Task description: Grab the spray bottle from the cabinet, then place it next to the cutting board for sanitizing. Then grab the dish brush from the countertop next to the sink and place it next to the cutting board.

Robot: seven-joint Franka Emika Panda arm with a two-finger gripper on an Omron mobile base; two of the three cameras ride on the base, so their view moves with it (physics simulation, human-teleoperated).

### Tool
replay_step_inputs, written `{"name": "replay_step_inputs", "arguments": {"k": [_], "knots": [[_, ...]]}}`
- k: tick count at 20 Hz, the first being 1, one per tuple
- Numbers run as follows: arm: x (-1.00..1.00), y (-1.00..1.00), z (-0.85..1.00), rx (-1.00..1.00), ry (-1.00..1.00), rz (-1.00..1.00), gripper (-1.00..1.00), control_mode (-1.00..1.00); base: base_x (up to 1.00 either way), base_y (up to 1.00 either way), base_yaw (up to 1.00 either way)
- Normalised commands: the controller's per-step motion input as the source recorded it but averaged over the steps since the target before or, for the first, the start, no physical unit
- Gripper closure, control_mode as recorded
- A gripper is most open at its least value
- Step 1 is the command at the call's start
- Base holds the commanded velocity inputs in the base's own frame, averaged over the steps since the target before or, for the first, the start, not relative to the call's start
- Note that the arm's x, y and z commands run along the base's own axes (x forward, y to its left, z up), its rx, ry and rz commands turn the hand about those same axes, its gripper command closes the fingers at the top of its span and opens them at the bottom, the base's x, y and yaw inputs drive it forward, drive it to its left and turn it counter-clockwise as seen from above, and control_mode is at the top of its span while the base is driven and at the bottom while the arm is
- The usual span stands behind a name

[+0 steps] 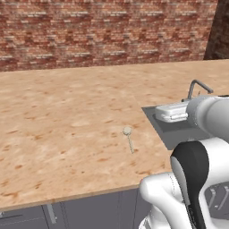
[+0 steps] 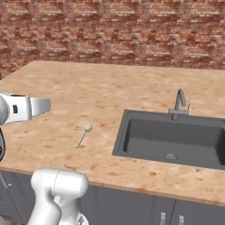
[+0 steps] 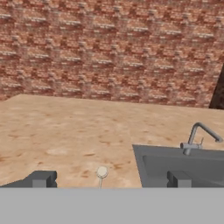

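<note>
On the countertop beside the sink, the dish brush lies well away from the wide-open, empty hand's fingertips.

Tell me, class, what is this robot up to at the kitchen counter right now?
The white robot arm is facing the dish brush, which lies flat on the tan countertop a little to the left of the dark sink. Its gripper is open and holds nothing, and in the hand view the brush head sits between the two fingers, farther off. The brush is untouched. It looks set to reach down for it.
</note>
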Motion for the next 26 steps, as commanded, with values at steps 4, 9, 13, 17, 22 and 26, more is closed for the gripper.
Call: {"name": "replay_step_inputs", "arguments": {"k": [4, 9, 13, 17, 22, 26], "knots": [[0.00, 0.00, 0.00, 0.00, 0.00, 0.00, -1.00, 1.00, 0.77, 0.03, 0.00], [0.14, 0.01, -0.01, 0.00, 0.16, 0.00, -1.00, -1.00, 0.28, 0.02, 0.00], [0.85, 0.00, -0.64, -0.10, 0.77, 0.04, -1.00, -1.00, 0.00, 0.00, 0.00], [1.00, 0.06, -1.00, -0.22, 0.82, 0.03, -1.00, -1.00, 0.00, 0.00, 0.00], [1.00, 0.01, -1.00, -0.07, 0.62, 0.03, -1.00, -1.00, 0.00, 0.00, 0.00], [1.00, 0.00, -1.00, 0.08, 0.29, 0.01, -1.00, -1.00, 0.00, 0.00, 0.00]]}}
